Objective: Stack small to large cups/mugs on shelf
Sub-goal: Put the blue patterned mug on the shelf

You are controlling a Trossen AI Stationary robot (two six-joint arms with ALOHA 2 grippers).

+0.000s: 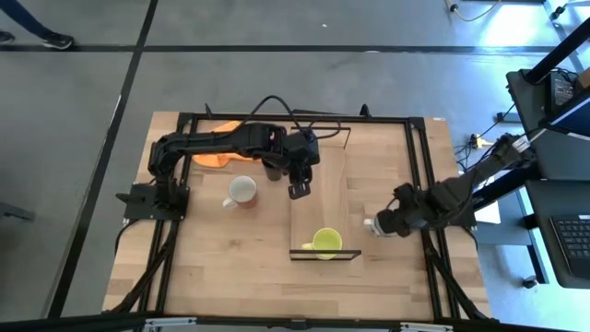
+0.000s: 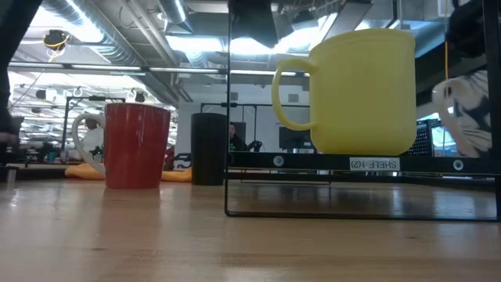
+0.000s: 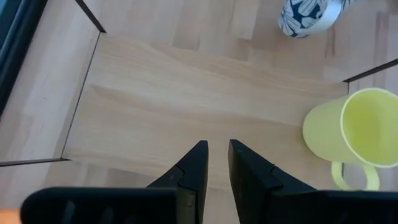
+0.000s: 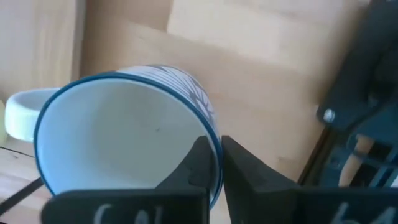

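From above, the shelf point(image 1: 318, 207) lay as a long light board across the middle of the table point(image 1: 212, 267), with the yellow-green mug point(image 1: 326, 242) on its near end. The left pincer point(image 1: 299, 189) hung over the shelf's far part, its jaws narrow with only a slim gap and nothing between them — the left wrist view showed bare board under the fingers point(image 3: 193, 171), the yellow-green mug point(image 3: 351, 130) off to one side and a blue-patterned cup point(image 3: 306, 15) beyond the shelf's edge. The right pincer point(image 1: 380, 224) sat just right of the shelf's near end; only its own wrist view made the grip plain, the jaws pinched on the rim of the white mug point(image 4: 124, 134) with blue rim and pattern. The low view alone showed the reddish-brown side of the mug point(image 2: 135, 146) left of the shelf, a black cup point(image 2: 208, 149) behind, and an orange cloth point(image 2: 86, 171) — the high view showed that mug point(image 1: 241, 190) as white inside.
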